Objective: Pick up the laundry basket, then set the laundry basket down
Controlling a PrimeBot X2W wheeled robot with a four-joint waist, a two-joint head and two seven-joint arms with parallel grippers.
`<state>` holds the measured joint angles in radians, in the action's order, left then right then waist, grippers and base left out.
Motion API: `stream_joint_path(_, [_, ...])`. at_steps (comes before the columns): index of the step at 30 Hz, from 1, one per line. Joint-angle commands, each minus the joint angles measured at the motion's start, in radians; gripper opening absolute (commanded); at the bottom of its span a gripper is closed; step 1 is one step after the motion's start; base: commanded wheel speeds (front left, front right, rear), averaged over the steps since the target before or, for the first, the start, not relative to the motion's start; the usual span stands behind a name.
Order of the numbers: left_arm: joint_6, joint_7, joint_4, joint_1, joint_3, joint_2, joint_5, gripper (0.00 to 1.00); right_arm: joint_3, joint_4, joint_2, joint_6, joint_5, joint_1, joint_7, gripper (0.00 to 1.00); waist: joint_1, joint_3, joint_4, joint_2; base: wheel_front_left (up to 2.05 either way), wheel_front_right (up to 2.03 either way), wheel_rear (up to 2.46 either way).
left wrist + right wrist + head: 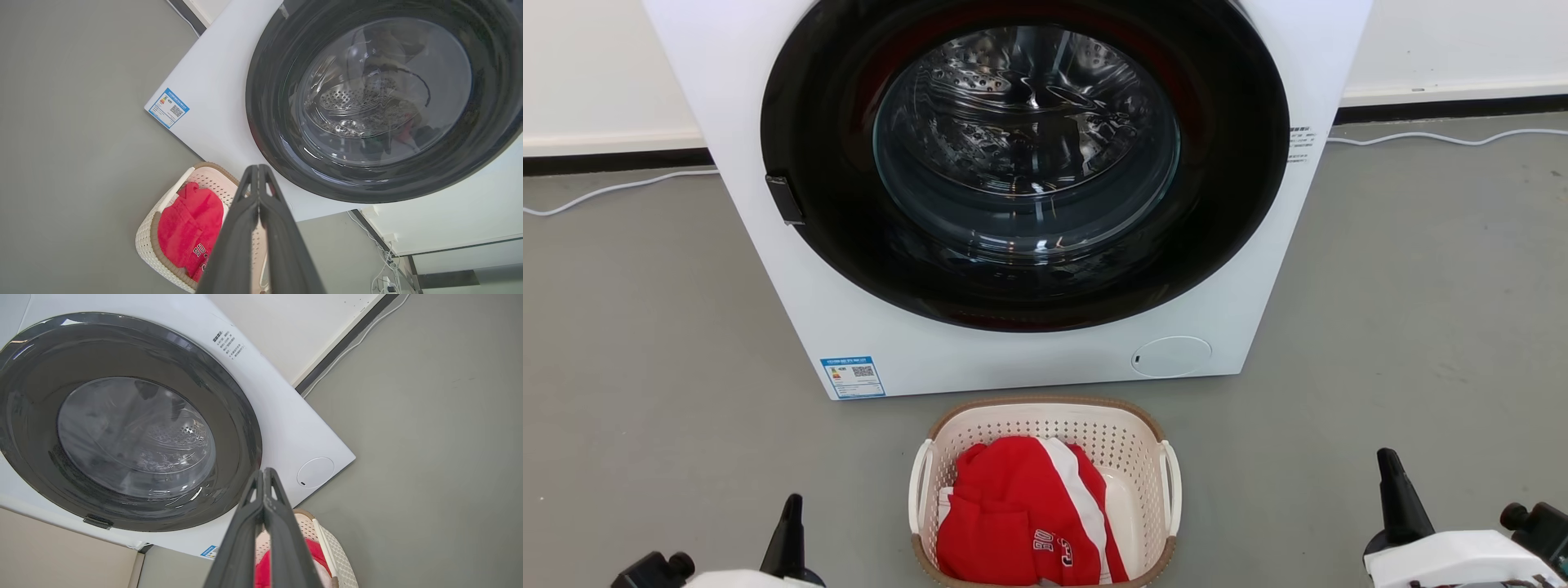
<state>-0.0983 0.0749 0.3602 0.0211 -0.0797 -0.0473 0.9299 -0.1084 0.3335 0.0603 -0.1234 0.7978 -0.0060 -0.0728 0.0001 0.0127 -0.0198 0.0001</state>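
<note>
The laundry basket is cream-white and perforated, with a brown rim and white loop handles on its two sides. It stands on the grey floor just in front of the washer and holds a red and white garment. My left gripper is shut and hangs to the basket's left, apart from it. My right gripper is shut too, well off to the basket's right. In the left wrist view the basket lies lower left of my shut fingers. In the right wrist view the basket sits partly behind my shut fingers.
A white front-loading washer with a dark round glass door stands directly behind the basket. White cables run along the wall base on both sides. Open grey floor spreads to the left and right of the basket.
</note>
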Motion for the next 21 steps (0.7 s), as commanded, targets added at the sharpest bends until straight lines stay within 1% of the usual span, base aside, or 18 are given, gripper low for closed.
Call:
stream_joint_path(1, [-0.009, -0.007, -0.03, -0.059, -0.017, -0.009, 0.027, 0.0, 0.004, -0.035, 0.009, -0.004, 0.033, -0.058, 0.009, 0.0, -0.0001, 0.0, 0.0, -0.0001, 0.0, 0.0, 0.0])
stream_joint_path(21, [-0.017, -0.065, -0.057, -0.082, -0.023, -0.007, 0.238, 0.0, 0.001, -0.053, 0.003, -0.005, 0.285, -0.072, 0.066, 0.0, -0.0001, -0.003, 0.007, -0.0001, 0.0, 0.0, 0.0])
